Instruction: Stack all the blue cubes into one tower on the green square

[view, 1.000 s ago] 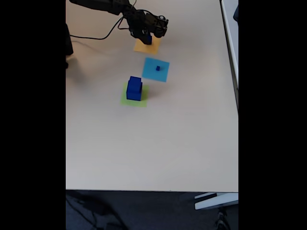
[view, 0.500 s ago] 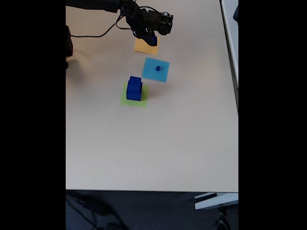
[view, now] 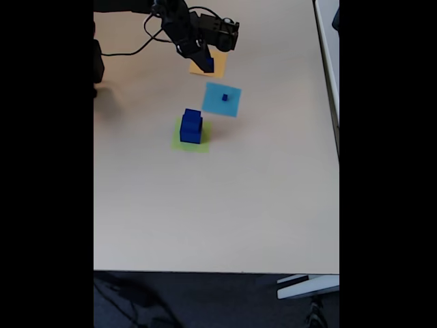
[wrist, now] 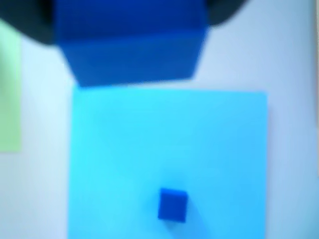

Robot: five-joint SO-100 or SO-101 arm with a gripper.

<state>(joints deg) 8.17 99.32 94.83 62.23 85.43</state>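
My gripper (view: 206, 65) is shut on a dark blue cube (view: 207, 65) and holds it over the orange square (view: 217, 67) at the far side of the table. In the wrist view this held cube (wrist: 132, 47) fills the top, with dark fingers (wrist: 27, 25) at its sides. Two blue cubes (view: 191, 127) are stacked on the green square (view: 205, 145), the smaller on top. A tiny blue cube (view: 224, 98) sits on the light-blue patch (view: 218, 106). The wrist view shows that tiny cube (wrist: 173, 204) below the held one, and a strip of the green square (wrist: 9, 89) at the left edge.
The beige table (view: 218, 205) is bare from the middle to its front edge. A black cable (view: 133, 49) runs across the back left beside the arm's base. A pale rail (view: 326, 61) borders the right side.
The gripper, shut on the cube, has come slightly left and nearer the light-blue patch, and the arm has turned. The stack and the tiny cube have stayed put.
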